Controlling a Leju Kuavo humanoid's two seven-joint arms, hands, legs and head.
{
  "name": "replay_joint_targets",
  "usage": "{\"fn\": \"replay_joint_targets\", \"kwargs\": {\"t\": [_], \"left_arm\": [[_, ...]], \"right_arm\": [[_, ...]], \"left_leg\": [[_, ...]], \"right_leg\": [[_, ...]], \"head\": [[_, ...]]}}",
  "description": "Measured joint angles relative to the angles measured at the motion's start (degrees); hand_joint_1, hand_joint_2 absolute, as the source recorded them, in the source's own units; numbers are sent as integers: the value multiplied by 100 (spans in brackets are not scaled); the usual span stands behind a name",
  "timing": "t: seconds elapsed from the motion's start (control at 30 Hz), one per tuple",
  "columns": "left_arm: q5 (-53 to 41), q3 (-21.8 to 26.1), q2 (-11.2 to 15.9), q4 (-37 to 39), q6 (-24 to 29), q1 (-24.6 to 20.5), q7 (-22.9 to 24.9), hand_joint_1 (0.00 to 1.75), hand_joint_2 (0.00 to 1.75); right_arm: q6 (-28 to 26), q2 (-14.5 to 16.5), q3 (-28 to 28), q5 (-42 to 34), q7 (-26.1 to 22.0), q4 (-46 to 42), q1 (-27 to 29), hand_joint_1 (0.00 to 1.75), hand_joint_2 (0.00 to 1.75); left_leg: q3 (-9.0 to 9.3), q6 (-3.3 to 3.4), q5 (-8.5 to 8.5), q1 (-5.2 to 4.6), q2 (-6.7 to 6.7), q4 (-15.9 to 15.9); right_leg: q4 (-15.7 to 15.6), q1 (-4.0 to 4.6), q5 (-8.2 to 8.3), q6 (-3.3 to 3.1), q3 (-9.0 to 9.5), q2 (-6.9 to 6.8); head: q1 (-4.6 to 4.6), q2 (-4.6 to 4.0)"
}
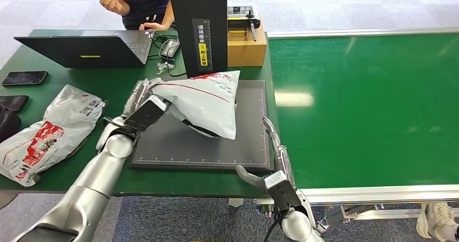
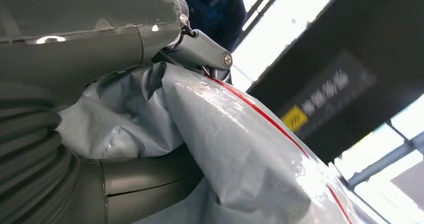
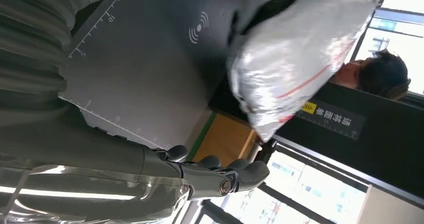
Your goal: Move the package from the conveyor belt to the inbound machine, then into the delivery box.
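Soft, crinkly plastic package (image 1: 203,104) at frame centre, pinched at its bunched end by left hand (image 1: 142,111); looks light, slippery. Right hand (image 1: 273,161) spread, empty.

Package (image 1: 208,102) above scanner pad (image 1: 178,144), left of conveyor belt (image 1: 368,106).

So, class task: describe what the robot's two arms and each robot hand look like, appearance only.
Both arms are smooth silver tubes with rounded joints. The left robot hand has a grey ribbed cover at the wrist, a thick grey thumb and darker fingers. The right robot hand is slim and grey, with a black wrist block and a black cable trailing below it.
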Motion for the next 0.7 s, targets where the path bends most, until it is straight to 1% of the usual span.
{"fn": "replay_joint_targets", "kwargs": {"t": [0.2,0.37,0.53,0.7], "left_arm": [[567,459,170,-520,239,355,-169,175,175],[1073,850,252,-666,445,448,-295,175,175],[1361,1243,300,-670,873,449,-391,175,175],[1453,1664,354,-618,1466,434,-321,175,175]], "right_arm": [[21,1,26,-74,-157,157,-42,0,175],[21,2,26,-77,-220,261,-104,0,175],[3,7,26,-83,-335,396,-204,0,175],[-93,8,26,-168,-437,505,-231,0,175]], "left_leg": [[0,0,0,2,-1,-1],[0,-1,1,2,-1,-1],[0,-1,1,2,-1,-1],[-1,-1,0,2,-1,-1]], "right_leg": [[0,2,-1,-1,0,-1],[0,2,-1,-1,0,-1],[0,2,-1,-1,1,-2],[0,2,-1,-2,-1,-1]], "head": [[0,0],[0,0],[0,0],[1,0]]}}
